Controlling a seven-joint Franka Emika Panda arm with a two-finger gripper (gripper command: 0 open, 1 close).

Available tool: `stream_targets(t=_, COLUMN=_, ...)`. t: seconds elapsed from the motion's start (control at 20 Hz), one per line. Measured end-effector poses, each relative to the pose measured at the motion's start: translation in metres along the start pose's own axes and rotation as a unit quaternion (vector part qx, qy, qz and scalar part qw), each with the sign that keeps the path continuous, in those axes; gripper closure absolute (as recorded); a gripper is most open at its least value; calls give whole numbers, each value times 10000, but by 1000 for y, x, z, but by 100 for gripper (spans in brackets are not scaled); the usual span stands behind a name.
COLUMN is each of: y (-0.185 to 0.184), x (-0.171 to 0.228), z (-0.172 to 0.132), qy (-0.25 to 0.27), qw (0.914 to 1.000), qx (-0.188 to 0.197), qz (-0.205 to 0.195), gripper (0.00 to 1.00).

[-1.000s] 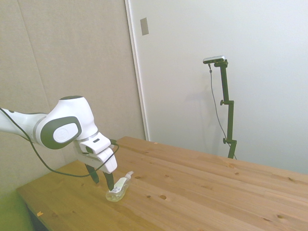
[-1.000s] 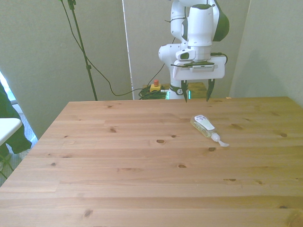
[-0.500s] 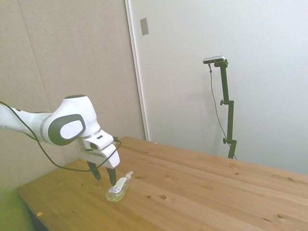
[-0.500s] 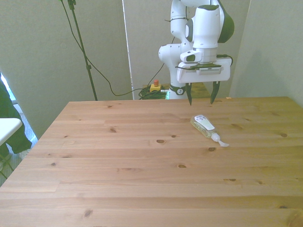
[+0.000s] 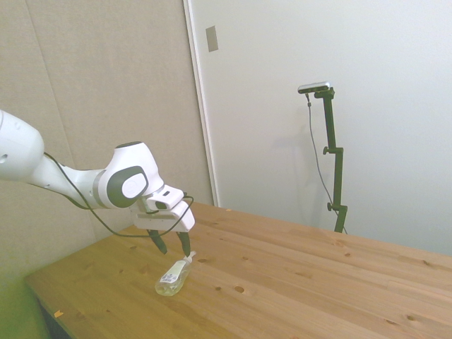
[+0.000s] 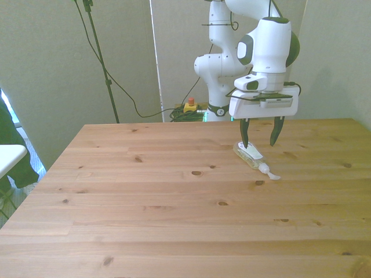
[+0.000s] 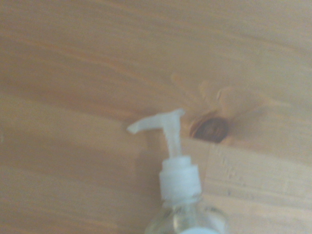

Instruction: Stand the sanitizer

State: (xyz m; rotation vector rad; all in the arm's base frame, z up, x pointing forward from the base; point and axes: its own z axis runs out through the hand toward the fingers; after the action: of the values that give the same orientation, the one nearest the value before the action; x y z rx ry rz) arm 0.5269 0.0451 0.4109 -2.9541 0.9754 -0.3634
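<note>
On the wooden plank table [image 6: 145,197], toward the front view's right, I see the small slim clear plastic sanitizer bottle [image 6: 250,154] w/ pale label lying flat on its side, not upright. Its white pump nozzle cap [image 6: 268,171] points toward the camera side of the table in the front view; yellowish liquid shows at the base end in the side view [image 5: 169,284]. White two-finger gripper [image 6: 259,142] of the white Franka arm [image 6: 266,52] hangs over the bottle, dark fingers [image 6: 244,135] spread wide apart, pointing down, holding nothing. One fingertip looks close above the bottle; I can't confirm contact. Side view: gripper [image 5: 174,246] sits above the cap end, tips off the tabletop. Wrist view, soft focus: cap and neck [image 7: 171,161] lie on bare wood just beside a dark knot [image 7: 210,128]; neck approx. across the planks' joint line.
</note>
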Motion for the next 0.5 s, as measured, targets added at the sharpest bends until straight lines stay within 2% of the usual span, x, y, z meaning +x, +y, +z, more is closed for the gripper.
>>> stream_targets(t=0.5, y=-23, x=30, z=36, qy=-69, qw=10000, qx=-42, qz=24, gripper=0)
